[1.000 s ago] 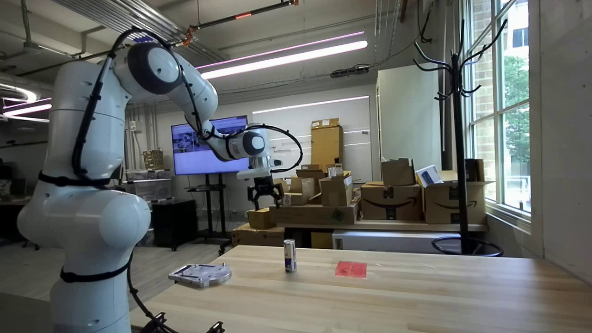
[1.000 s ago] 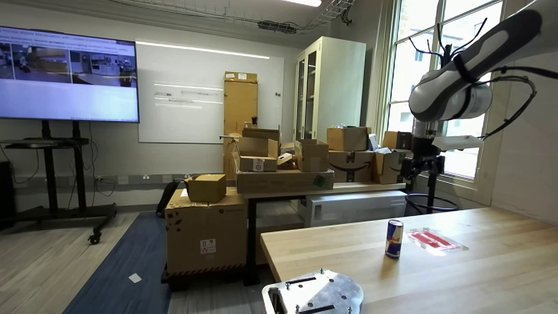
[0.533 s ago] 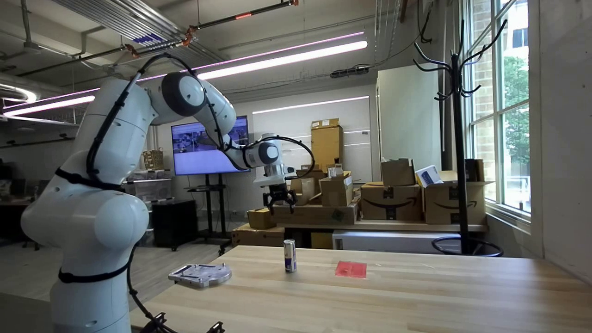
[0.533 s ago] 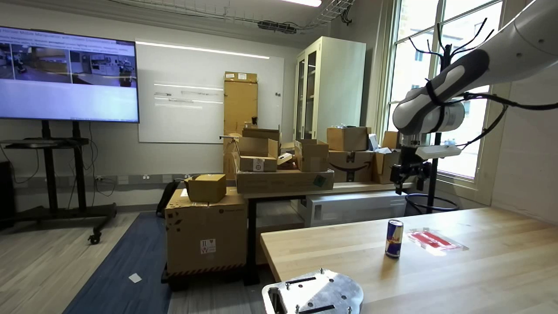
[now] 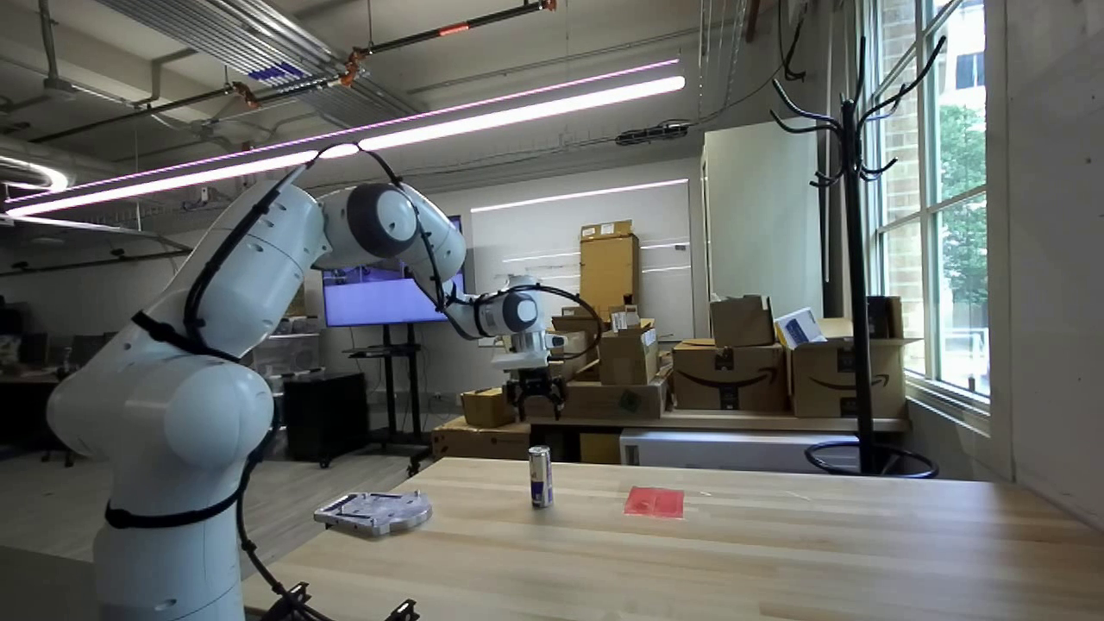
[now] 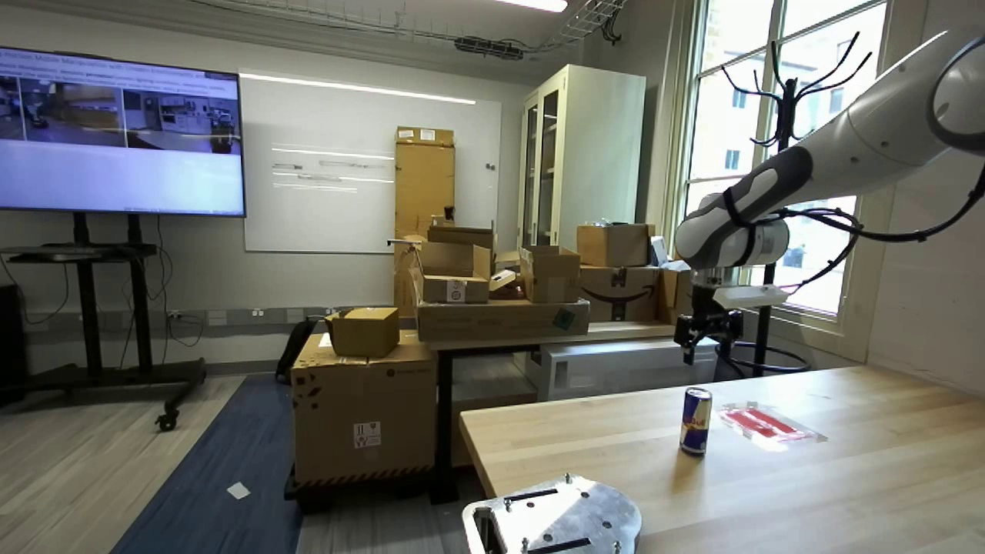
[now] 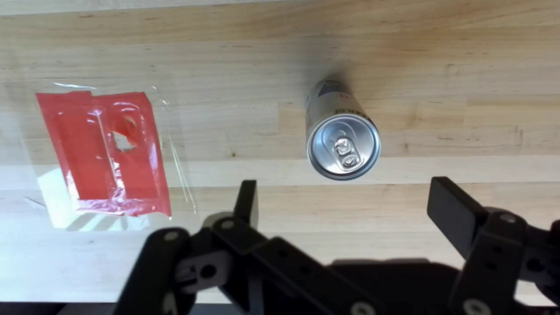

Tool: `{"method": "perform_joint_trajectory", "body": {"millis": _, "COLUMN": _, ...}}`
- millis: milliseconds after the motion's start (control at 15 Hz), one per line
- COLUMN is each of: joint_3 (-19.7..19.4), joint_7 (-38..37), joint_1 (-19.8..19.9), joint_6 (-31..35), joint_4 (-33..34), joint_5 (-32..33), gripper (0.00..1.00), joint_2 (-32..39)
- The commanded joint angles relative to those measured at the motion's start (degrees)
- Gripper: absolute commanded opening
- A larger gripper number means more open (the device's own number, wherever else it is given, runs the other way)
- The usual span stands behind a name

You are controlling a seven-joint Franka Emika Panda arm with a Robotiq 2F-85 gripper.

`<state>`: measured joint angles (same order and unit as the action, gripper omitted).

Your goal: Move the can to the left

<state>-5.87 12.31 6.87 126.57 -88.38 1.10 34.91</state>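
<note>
The can [image 5: 541, 477] is a slim silver and blue drink can standing upright on the wooden table; it also shows in an exterior view [image 6: 696, 422]. In the wrist view, the can [image 7: 344, 146] shows its silver lid and pull tab, just beyond the gap between the fingers. My gripper [image 5: 538, 412] is above the table and higher than the can, in both exterior views [image 6: 706, 355]. In the wrist view the gripper [image 7: 343, 197] has its fingers wide apart with nothing between them. It does not touch the can.
A flat red piece [image 5: 654, 502] under clear film lies on the table beside the can, also in the wrist view [image 7: 105, 153]. A silver metal plate [image 5: 373, 512] is at the table's edge near the arm. Cardboard boxes [image 5: 729, 375] stand behind the table [image 5: 776, 552].
The arm has reached forward and down. My gripper has come lower and closer to the can, moving right in one exterior picture and left in another. The can has not moved.
</note>
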Motion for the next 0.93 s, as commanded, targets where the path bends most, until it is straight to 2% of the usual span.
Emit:
{"method": "perform_joint_trajectory", "body": {"millis": 0, "joint_3": 2.3, "joint_7": 1.0, "joint_1": 1.9, "joint_6": -2.5, "joint_4": 5.6, "joint_5": -0.9, "gripper": 1.0, "joint_2": 5.4}}
{"method": "perform_joint_trajectory", "body": {"millis": 333, "joint_3": 2.4, "joint_7": 0.7, "joint_1": 2.0, "joint_6": -2.9, "joint_4": 7.8, "joint_5": -0.4, "gripper": 1.0, "joint_2": 9.6}}
{"method": "perform_joint_trajectory", "body": {"millis": 867, "joint_3": 2.7, "joint_7": 0.9, "joint_1": 2.2, "joint_6": -3.6, "joint_4": 9.6, "joint_5": -0.4, "gripper": 1.0, "joint_2": 12.1}}
